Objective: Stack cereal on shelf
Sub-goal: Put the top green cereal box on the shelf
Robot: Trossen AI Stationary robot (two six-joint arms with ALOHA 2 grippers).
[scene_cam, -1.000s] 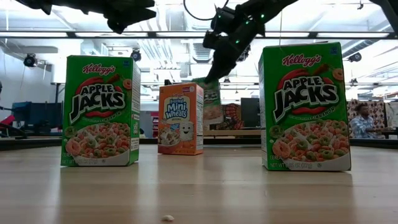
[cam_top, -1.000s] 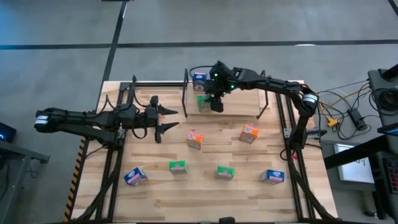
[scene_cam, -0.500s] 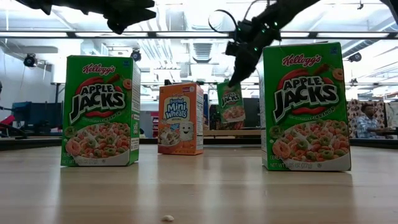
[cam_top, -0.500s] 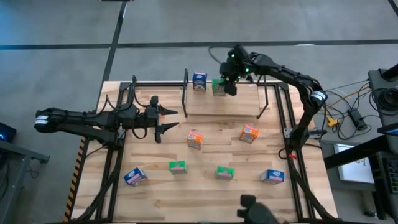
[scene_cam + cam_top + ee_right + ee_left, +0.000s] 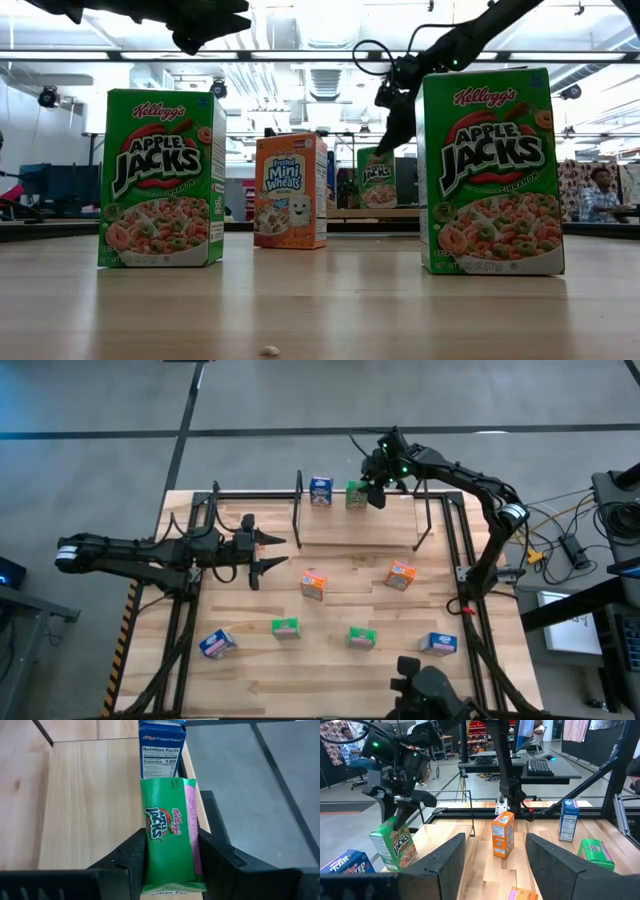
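Observation:
My right gripper (image 5: pixel 371 491) is shut on a green cereal box (image 5: pixel 354 494) at the far edge of the shelf (image 5: pixel 375 525), a light-wood board in a black rod frame. The box stands just right of a blue box (image 5: pixel 320 490), which rests on the board. The wrist view shows the green box (image 5: pixel 167 835) between my fingers with the blue box (image 5: pixel 162 750) beyond it. My left gripper (image 5: pixel 268 556) hangs open and empty over the table's left part. My right gripper pinches the green box between its two fingers, one on each of two opposite sides (image 5: pixel 150 855), near its top end (image 5: pixel 390 827). The fingers (image 5: pixel 131 862) come from above, slanting down. The box is nearly upright, down at the shelf board; whether it rests there I cannot tell.
Loose boxes stand on the table in front of the shelf: two orange (image 5: pixel 314 585) (image 5: pixel 401 574), two green (image 5: pixel 286 627) (image 5: pixel 361 637), two blue (image 5: pixel 217 644) (image 5: pixel 437 644). Black side frames (image 5: pixel 180 610) line both table sides. A dark shape (image 5: pixel 430 695) shows at the near edge.
My right gripper has carried the green box toward the table's far edge and a little right, over the shelf, then down beside the blue box. The box was tilted; now it stands nearly upright. A dark shape has come in at the near edge.

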